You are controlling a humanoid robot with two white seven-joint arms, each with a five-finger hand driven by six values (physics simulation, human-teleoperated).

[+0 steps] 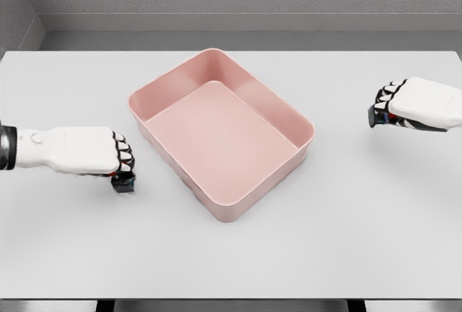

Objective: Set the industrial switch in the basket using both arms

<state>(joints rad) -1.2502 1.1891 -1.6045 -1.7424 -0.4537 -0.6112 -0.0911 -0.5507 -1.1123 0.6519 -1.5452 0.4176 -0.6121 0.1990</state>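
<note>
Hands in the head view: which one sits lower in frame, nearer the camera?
The left hand, beside the pink rectangular plastic basket near its near-left wall. The right hand sits higher in frame, farther back, well clear of the basket's right side.

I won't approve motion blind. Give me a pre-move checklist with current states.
1. Industrial switch located: ok, one held in each hand.
2. Basket upright: ok.
3. Basket interior free: ok, nothing in it.
4. Left hand free: not ok, fingers curled, holding a switch, left of the basket.
5. Right hand free: not ok, fingers curled, holding a switch, right of the basket.
6. Hands apart from basket: ok.
</note>
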